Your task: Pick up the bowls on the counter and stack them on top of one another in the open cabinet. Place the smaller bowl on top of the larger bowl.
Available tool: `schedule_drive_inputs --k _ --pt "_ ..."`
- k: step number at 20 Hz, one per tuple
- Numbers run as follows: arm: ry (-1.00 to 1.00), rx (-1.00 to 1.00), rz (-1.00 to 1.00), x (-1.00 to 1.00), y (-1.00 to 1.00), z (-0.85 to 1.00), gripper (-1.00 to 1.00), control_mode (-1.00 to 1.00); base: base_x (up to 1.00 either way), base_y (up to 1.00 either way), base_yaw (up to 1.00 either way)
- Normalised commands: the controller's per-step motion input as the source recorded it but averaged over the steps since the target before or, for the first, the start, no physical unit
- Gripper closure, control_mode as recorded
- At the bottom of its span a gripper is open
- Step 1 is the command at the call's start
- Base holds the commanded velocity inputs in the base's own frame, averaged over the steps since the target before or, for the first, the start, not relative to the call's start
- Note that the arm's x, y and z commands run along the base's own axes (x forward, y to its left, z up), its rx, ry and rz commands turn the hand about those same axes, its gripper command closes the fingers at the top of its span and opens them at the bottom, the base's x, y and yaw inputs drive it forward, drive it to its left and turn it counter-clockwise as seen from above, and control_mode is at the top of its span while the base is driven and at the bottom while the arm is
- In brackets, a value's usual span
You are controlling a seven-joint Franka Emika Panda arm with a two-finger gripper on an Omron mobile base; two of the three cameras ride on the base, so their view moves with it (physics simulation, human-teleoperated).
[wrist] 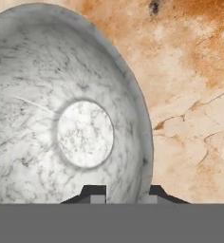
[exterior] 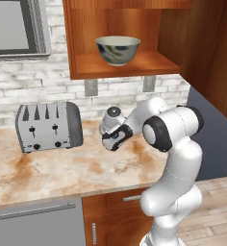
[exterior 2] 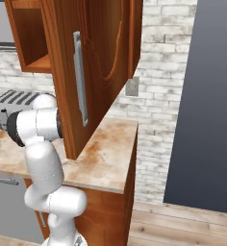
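The open cabinet point(exterior: 120, 65) holds the larger bowl point(exterior: 117, 49), which stands upright on the shelf, alone in its open compartment above the toaster point(exterior: 48, 126) and to its right. Nothing can be seen inside the blotched bowl from the left base view, whose angle hides most of its interior.

The smaller bowl point(wrist: 71, 123) sits on the counter point(wrist: 194, 95), and in the hand view it appears empty, its pale marbled inside and round flat bottom plain to see. The gripper point(wrist: 123, 195) stands narrow, one fingertip inside the bowl and the other just outside, with the rim wall between them; the jaws seem closed on that wall.

In the left base view the hand point(exterior: 116, 137) reaches down to the counter right of the toaster, and the arm covers the smaller bowl. In the right base view the cabinet's open door hides the shelf contents, and the toaster is cut off behind the arm.
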Motion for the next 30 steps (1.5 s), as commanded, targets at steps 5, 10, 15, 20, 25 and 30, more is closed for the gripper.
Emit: schedule_drive_inputs --k 5,10,15,20,25,30 --pt "0.05 0.15 -0.05 -0.4 -0.05 0.35 1.0 -1.0 0.0 0.0 0.0" --pt "0.04 0.15 -0.05 -0.41 -0.04 0.37 1.0 -1.0 0.0 0.0 0.0" --pt "0.02 0.14 -0.04 -0.45 0.0 0.39 1.0 -1.0 0.0 0.0 0.0" --pt "-0.01 0.1 -0.03 -0.49 0.0 0.44 1.0 -1.0 0.0 0.0 0.0" --pt "-0.05 0.02 -0.02 -0.48 0.0 0.53 1.0 -1.0 0.0 0.0 0.0" --pt "-0.02 0.02 0.0 -0.51 0.0 0.47 1.0 -1.0 0.0 0.0 0.0"
